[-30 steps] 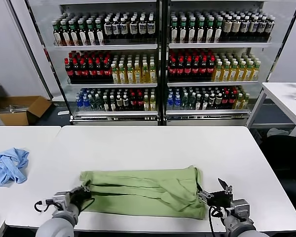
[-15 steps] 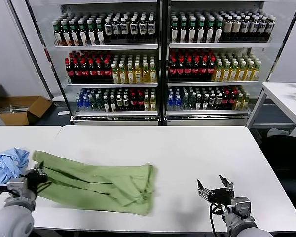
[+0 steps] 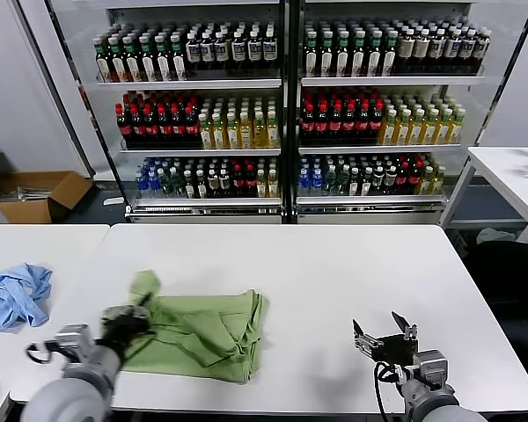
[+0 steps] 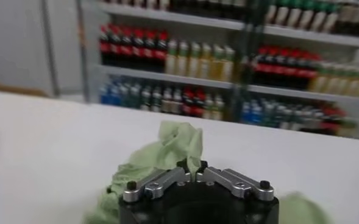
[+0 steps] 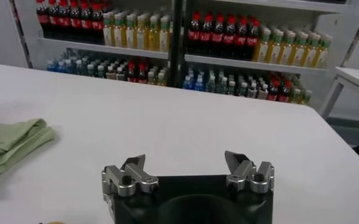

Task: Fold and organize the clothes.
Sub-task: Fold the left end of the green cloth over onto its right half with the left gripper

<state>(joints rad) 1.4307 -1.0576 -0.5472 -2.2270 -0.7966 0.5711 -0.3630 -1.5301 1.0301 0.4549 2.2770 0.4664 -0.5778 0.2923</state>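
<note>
The light green polo shirt (image 3: 202,325) lies folded on the white table (image 3: 317,264), left of centre near the front edge. My left gripper (image 3: 128,316) is shut on the shirt's left end and holds a bunch of cloth (image 4: 179,143) lifted above the pile. In the left wrist view the fingers (image 4: 191,167) pinch green fabric. My right gripper (image 3: 383,338) is open and empty, low over the table's front right; the shirt's edge (image 5: 8,143) shows far off in its wrist view.
A crumpled light blue garment (image 3: 16,294) lies on the adjoining table at the left. Drink coolers full of bottles (image 3: 282,105) stand behind the table. Another white table (image 3: 510,176) stands at the right. A cardboard box (image 3: 35,195) sits on the floor at the left.
My left gripper dragged the shirt's end far left, then carried it back right over the pile. The shirt now lies shorter and bunched. The right gripper has stayed open and in place.
</note>
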